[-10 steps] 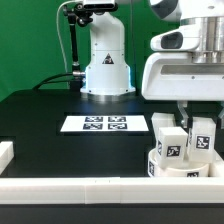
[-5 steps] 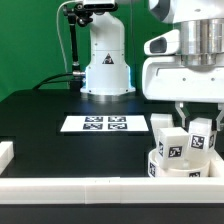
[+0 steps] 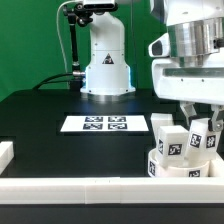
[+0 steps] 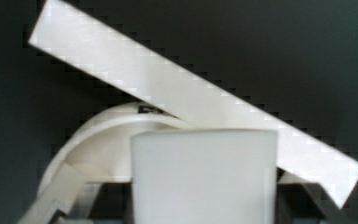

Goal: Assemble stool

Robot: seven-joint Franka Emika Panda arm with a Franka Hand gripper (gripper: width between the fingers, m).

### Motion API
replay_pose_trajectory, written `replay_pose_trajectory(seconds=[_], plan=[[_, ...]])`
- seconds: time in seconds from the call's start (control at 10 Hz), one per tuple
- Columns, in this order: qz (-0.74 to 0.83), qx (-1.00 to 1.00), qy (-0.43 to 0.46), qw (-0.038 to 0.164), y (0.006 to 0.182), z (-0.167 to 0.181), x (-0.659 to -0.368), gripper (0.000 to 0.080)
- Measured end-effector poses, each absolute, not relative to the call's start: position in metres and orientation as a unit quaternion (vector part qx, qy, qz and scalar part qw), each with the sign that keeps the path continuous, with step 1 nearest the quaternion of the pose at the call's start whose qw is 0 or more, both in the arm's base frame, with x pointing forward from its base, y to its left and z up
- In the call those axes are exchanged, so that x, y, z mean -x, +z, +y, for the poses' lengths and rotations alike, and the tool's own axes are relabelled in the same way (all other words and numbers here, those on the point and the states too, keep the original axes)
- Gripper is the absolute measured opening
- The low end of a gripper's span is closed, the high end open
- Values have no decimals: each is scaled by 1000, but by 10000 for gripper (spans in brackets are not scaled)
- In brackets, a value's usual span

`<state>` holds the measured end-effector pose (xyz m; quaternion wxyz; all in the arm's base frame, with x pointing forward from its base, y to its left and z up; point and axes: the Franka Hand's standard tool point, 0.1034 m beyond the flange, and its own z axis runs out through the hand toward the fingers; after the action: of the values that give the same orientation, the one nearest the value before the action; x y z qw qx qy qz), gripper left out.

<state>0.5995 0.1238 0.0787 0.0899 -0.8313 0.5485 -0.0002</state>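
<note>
Hanging over the exterior view's right side, the Panda arm's gripper [image 3: 200,118] sits low above a cluster of white stool parts near the front rail. Fingers [image 3: 187,108] drop down on either side of a tagged white leg [image 3: 207,138], which stands tilted, its top leaning toward the exterior view's right. Jaws look partly closed around that leg's upper end, so it reads as clamped on the leg, though the contact itself is half hidden by the parts in front.

Round seat [image 3: 178,166] lies flat at the bottom of the cluster, tags on its rim. Second leg [image 3: 174,146] stands on or just behind the seat, roughly upright, tag facing the camera. Third leg [image 3: 162,124] stands just behind, toward the exterior view's left of the gripper.

Marker board [image 3: 94,124] lies flat on the black table [image 3: 60,150], mid-table, well apart from the cluster. White border rail [image 3: 80,190] runs along the front edge; a short rail piece [image 3: 6,154] sits at the exterior view's left.

Wrist view: blurry white block, the held leg [image 4: 202,175], fills the near field, curved seat rim [image 4: 105,135] behind it, a long white rail [image 4: 176,85] crossing diagonally on black.
</note>
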Motion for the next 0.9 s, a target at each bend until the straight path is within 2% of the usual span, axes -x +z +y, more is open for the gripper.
replay_pose_trajectory(seconds=[0.3, 0.9], plan=[[640, 761, 19, 104, 79, 123, -600, 343], [756, 643, 38, 118, 78, 129, -600, 343]])
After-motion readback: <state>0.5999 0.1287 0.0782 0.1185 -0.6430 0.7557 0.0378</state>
